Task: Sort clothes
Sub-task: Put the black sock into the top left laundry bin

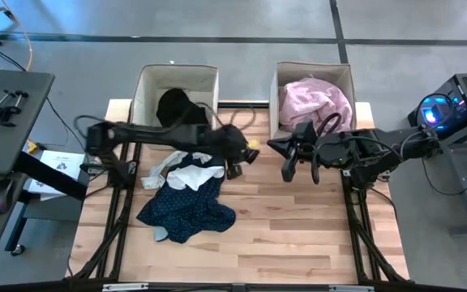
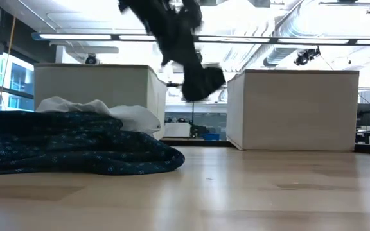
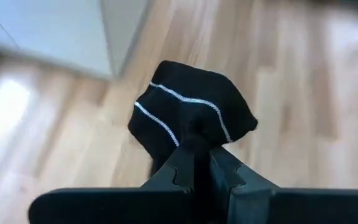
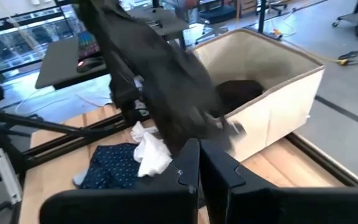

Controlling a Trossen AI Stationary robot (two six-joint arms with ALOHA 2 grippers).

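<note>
Light wood-slat table on a black frame, grey concrete floor around it. A side desk with a mouse sits off the left edge; a blue-lit unit sits off the right. Low view shows bright ceiling strip lights and exposed ducting behind.

Two beige fabric boxes stand at the far edge. The left box holds a black garment; the right box holds the pink shirt.

The navy dotted dress lies crumpled left of centre, long axis running near-left to far-right, with its white collar at the far end. A white cloth touches its far-left side.

Left gripper is above the table centre, just near of the left box, fingers clamped on a black sock with thin white stripes. The sock bunches ahead of the fingertips, clear of the wood.

Right gripper hovers near of the right box, pointing left. Its fingers sit close together, nothing between them.
</note>
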